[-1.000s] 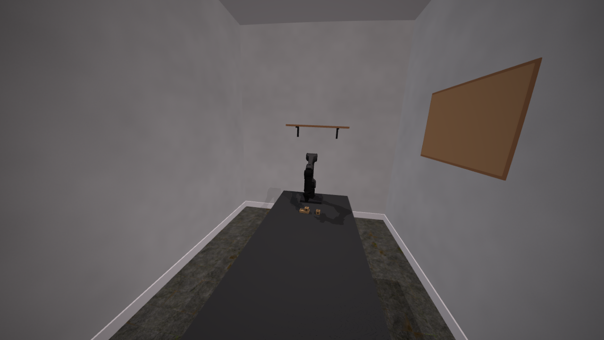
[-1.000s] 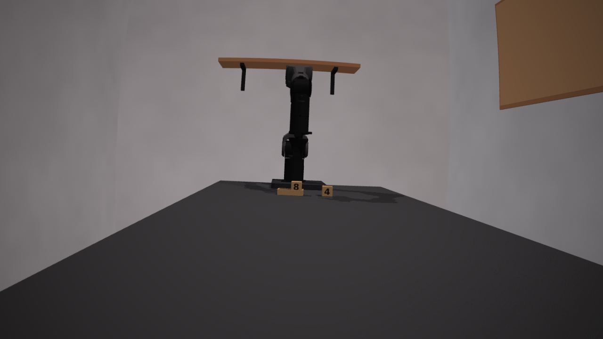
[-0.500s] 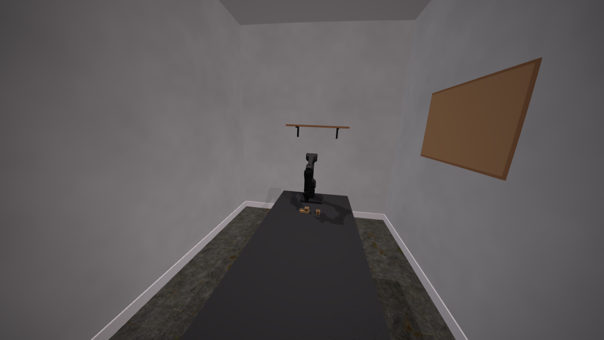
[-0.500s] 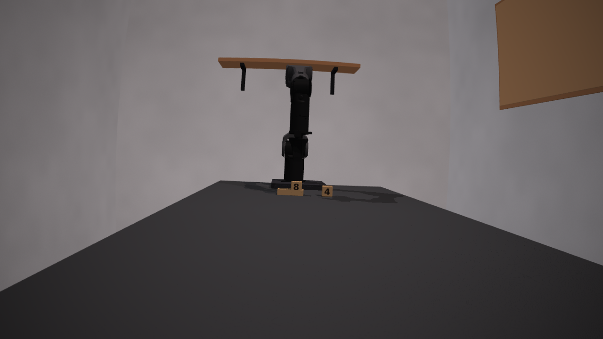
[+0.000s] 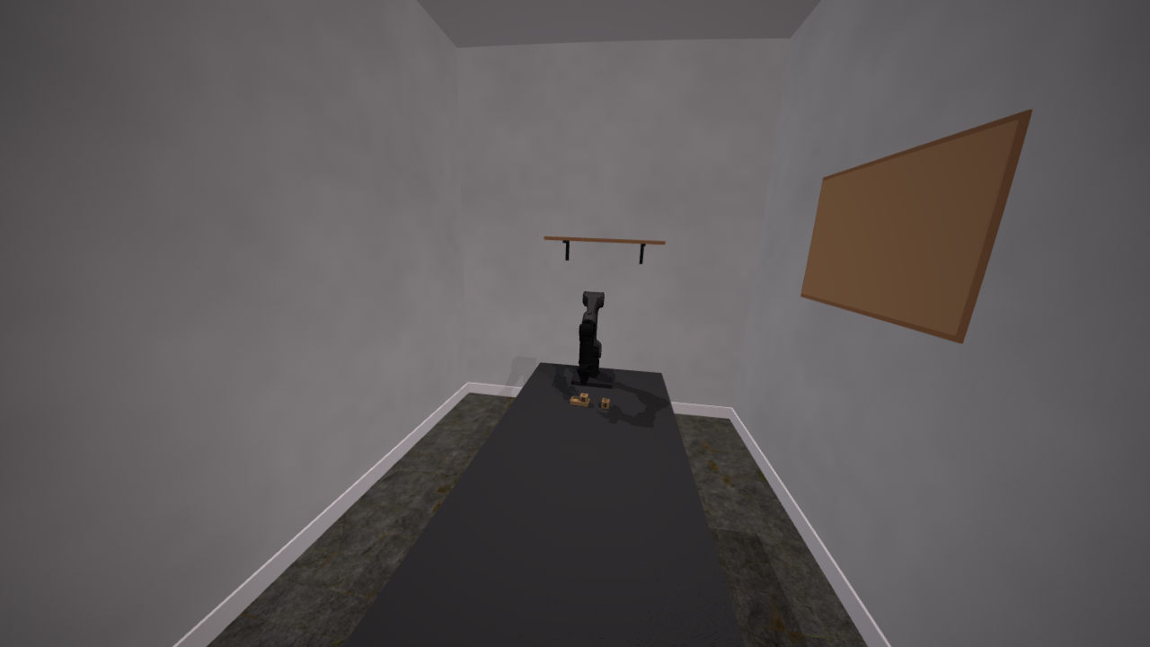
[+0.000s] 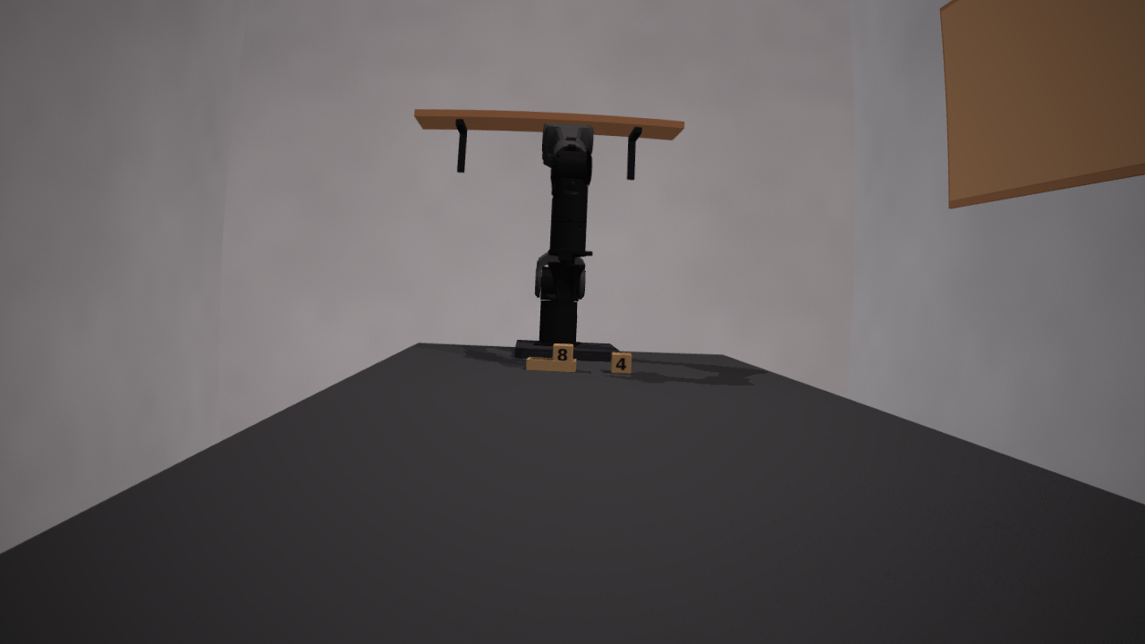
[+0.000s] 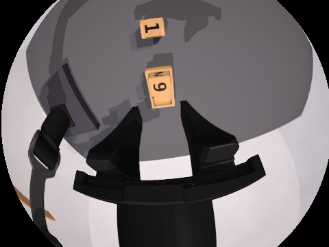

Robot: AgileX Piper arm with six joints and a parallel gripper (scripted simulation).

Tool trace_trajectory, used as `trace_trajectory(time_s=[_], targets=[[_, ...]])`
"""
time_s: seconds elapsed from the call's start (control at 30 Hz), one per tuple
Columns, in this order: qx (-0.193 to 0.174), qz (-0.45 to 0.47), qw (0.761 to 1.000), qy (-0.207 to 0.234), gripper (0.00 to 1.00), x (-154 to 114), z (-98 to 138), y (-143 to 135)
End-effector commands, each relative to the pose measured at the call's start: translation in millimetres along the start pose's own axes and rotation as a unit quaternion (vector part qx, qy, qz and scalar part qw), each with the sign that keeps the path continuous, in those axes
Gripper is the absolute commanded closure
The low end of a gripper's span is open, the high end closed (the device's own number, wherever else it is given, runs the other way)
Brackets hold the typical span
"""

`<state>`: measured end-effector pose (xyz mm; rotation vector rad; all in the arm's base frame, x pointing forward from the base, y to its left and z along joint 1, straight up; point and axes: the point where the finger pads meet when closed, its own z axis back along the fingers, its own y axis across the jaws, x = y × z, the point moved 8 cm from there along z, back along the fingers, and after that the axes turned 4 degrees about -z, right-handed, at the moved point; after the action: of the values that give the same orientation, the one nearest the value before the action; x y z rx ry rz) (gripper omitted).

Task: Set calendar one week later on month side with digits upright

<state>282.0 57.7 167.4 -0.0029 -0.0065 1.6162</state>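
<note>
Calendar tray point(image 7: 160, 103) below empty end effector point(image 7: 161, 116)

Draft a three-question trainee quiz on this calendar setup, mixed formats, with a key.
1. True or false: both tan wooden number cubes stand in the tan wooden tray.
2. In the exterior view, the cube in the tray faces the camera with: A) 8 B) 4 C) 1
3. Fill in: the black claw holds ____.

Key: 1 false, the second cube stands on the dark table, apart from the tray. 2 A. 3 nothing; it hangs open above the tray.
</note>
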Motion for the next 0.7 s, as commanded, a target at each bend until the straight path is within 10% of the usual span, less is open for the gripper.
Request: trace_trajectory(time_s=[0.0,0.67], targets=[[0.000,-0.001,1.000,0.000,0.38,0.0,-1.1,0.3],[0.001,0.000,1.000,0.000,0.38,-0.1,-22.0,0.1]])
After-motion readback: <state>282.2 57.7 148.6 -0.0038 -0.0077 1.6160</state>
